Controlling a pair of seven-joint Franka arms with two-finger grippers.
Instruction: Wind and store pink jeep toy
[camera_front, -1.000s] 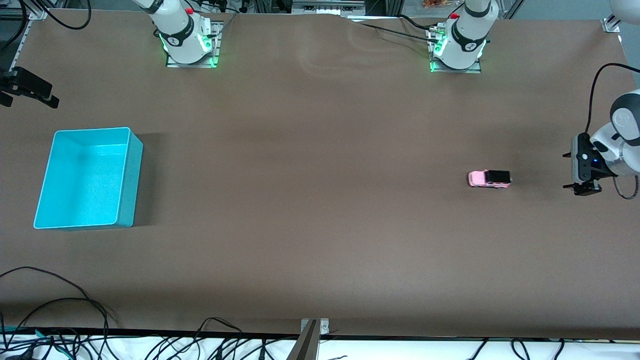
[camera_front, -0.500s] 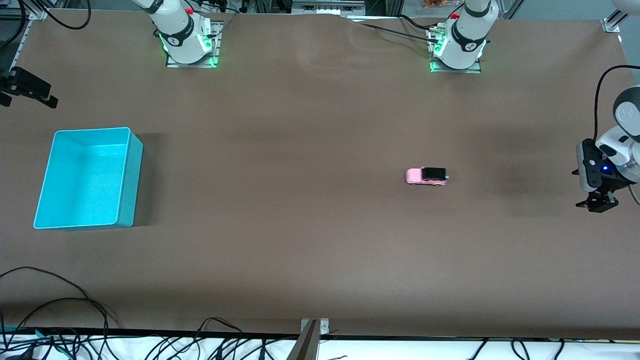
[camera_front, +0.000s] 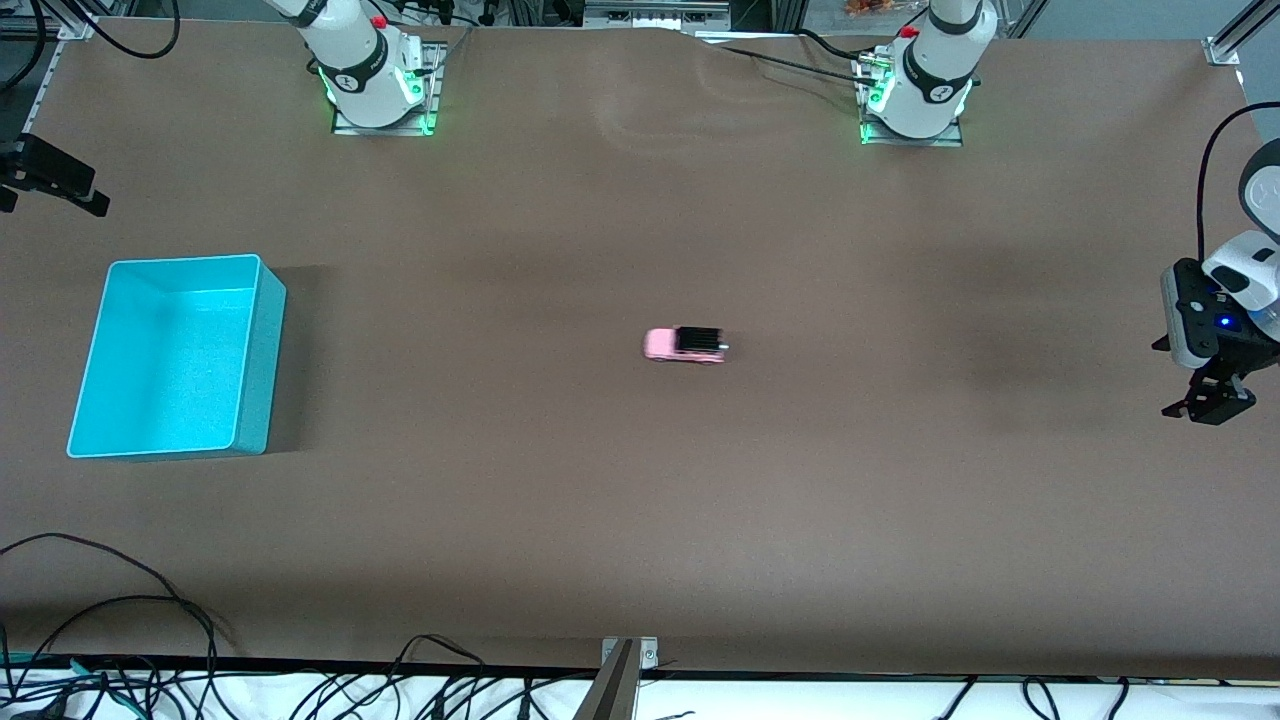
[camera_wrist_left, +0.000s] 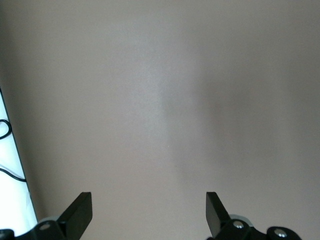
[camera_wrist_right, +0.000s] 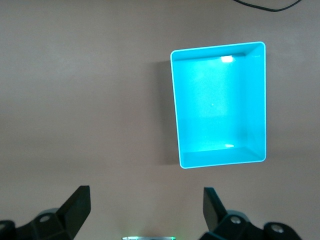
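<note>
Fingers spread wide and empty on both the left gripper (camera_front: 1208, 405) and right gripper (camera_wrist_right: 145, 212), the pink jeep toy (camera_front: 685, 345) sits mid-table, its nose toward the turquoise bin (camera_front: 262, 350) at nine o'clock.

Even, fairly bright overhead light covers the brown matte table (camera_front: 600, 500), with soft, faint shadow patches across it. The turquoise plastic bin (camera_front: 255, 400) casts a dark shadow toward the left arm's end. Two small glare spots shine inside the bin in the right wrist view. The left wrist view looks washed-out and hazy, overexposed white at one edge.
</note>
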